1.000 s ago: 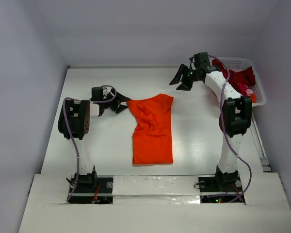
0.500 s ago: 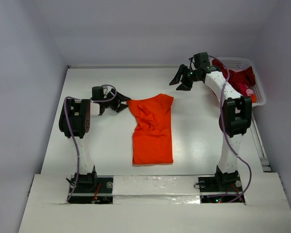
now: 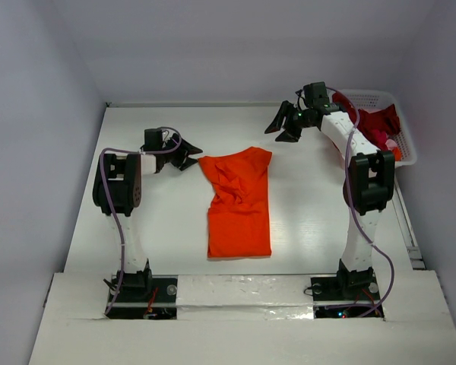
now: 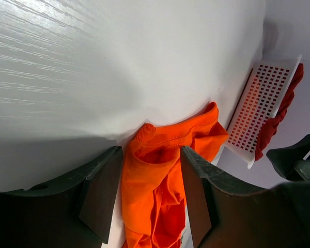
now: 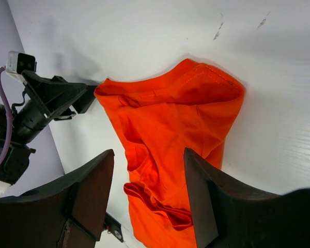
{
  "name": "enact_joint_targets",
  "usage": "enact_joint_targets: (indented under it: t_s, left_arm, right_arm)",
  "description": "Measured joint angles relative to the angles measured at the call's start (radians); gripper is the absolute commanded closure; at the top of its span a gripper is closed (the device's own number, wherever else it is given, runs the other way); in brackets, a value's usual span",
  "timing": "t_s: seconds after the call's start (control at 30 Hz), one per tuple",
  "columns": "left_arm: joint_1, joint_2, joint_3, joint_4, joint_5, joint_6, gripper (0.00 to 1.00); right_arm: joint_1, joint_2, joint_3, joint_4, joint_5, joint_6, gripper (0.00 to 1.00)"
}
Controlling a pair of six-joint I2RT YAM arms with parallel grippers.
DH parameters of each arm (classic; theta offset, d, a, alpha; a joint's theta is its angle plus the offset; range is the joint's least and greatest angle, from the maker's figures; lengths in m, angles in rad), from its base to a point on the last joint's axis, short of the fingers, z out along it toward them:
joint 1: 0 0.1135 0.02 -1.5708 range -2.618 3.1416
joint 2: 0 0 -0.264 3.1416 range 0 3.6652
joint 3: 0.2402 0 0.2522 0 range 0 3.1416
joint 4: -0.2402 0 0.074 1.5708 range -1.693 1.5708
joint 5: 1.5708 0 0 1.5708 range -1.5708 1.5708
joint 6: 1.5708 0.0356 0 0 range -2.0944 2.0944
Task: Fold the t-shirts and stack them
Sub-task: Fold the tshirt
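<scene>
The orange t-shirt (image 3: 239, 204) lies near the middle of the white table (image 3: 167, 236), folded into a long strip that runs from near to far. Its near end is flat and squared off, while its far end is wider and rumpled, with creases and a raised fold along the far edge. The left fingers (image 4: 101, 196) are low at the shirt's far left corner, pointing toward it. They stand apart and released, with the orange cloth showing in the gap beyond their tips and nothing gripped. From above, the tips are just beside the corner, and the views do not show whether they touch it. The right fingers (image 5: 88, 201) hang over the far part of the table, beyond the shirt's far right corner and well apart from the cloth. They are likewise spread and hold nothing. At the far right edge of the table sits a white latticed plastic basket (image 3: 405, 154), holding the bunched dark red t-shirts (image 3: 378, 122), one draped over its rim. Pale grey walls (image 3: 38, 114) enclose the table.
</scene>
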Motion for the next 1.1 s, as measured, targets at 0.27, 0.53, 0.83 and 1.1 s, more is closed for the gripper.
enact_joint_targets:
  t_s: [0.27,0.53,0.83,1.1]
  left_arm:
    - [0.0,-0.003,0.002,-0.016,-0.006,0.009,0.53]
    - [-0.001,-0.093,-0.105,-0.019,-0.058,0.021,0.5]
    - [-0.008,-0.11,-0.138,0.011,-0.064,0.029,0.5]
    - [-0.013,-0.065,-0.085,0.011,-0.039,0.028,0.51]
  right_arm:
    - [0.0,0.0,-0.001,0.001,-0.007,0.003,0.38]
    - [0.0,-0.002,-0.018,0.02,-0.019,0.007,0.38]
    - [0.0,-0.002,-0.056,0.028,-0.027,0.023,0.38]
    - [0.0,-0.01,-0.056,0.031,-0.028,0.023,0.38]
